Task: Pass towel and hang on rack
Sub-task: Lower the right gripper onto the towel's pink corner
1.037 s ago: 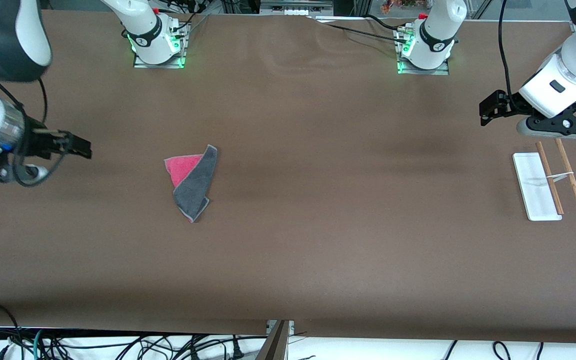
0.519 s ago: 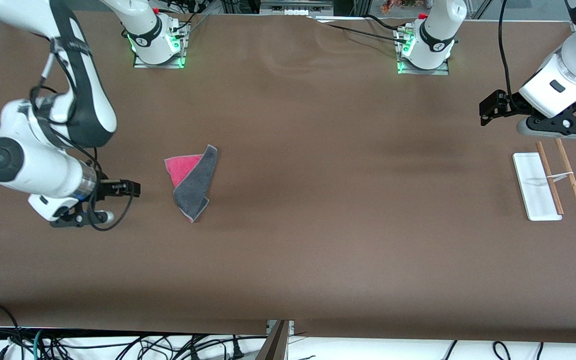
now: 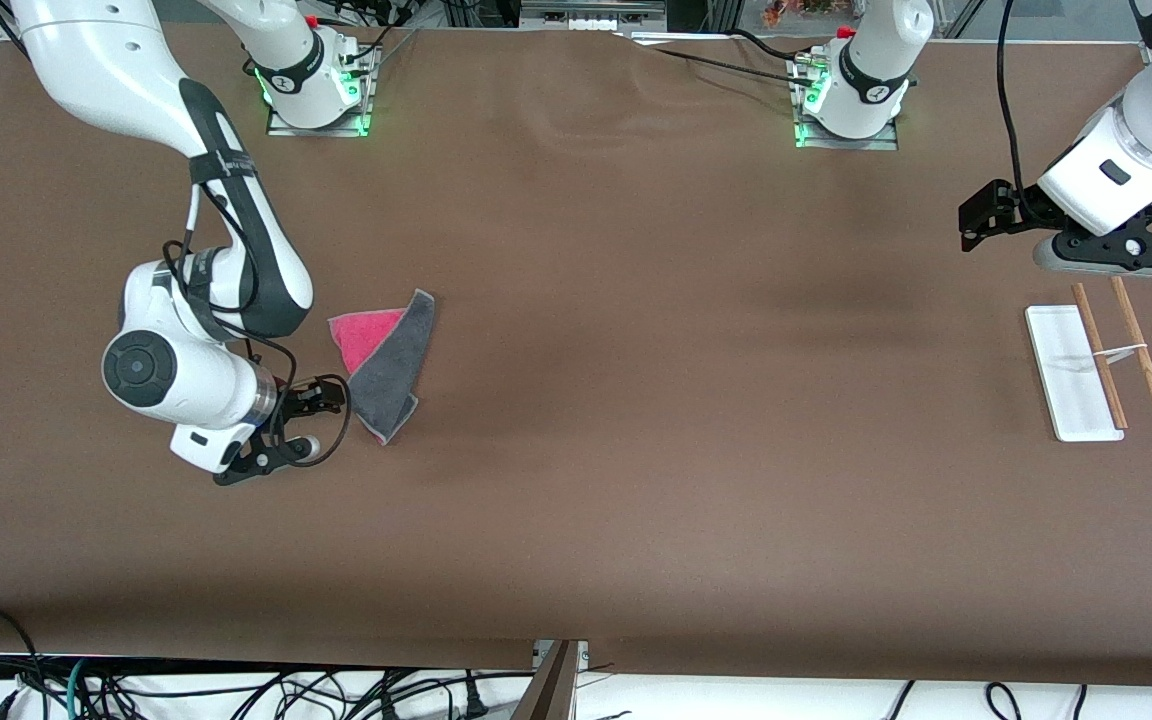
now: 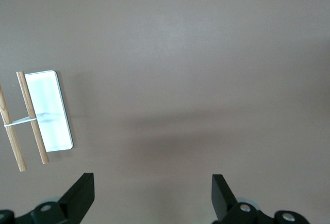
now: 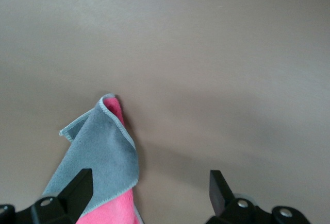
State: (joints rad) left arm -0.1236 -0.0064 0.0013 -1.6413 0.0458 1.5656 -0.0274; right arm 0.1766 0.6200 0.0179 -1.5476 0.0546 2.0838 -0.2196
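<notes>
Your right gripper (image 3: 321, 397), jaws wide and empty, sat just beside the towel (image 3: 386, 362); your left gripper (image 3: 981, 215) waited open near the rack (image 3: 1096, 370).

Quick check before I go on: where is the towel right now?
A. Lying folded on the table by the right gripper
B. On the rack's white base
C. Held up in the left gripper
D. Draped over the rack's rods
A: the towel lies folded on the table, the open right gripper at its edge.
</notes>
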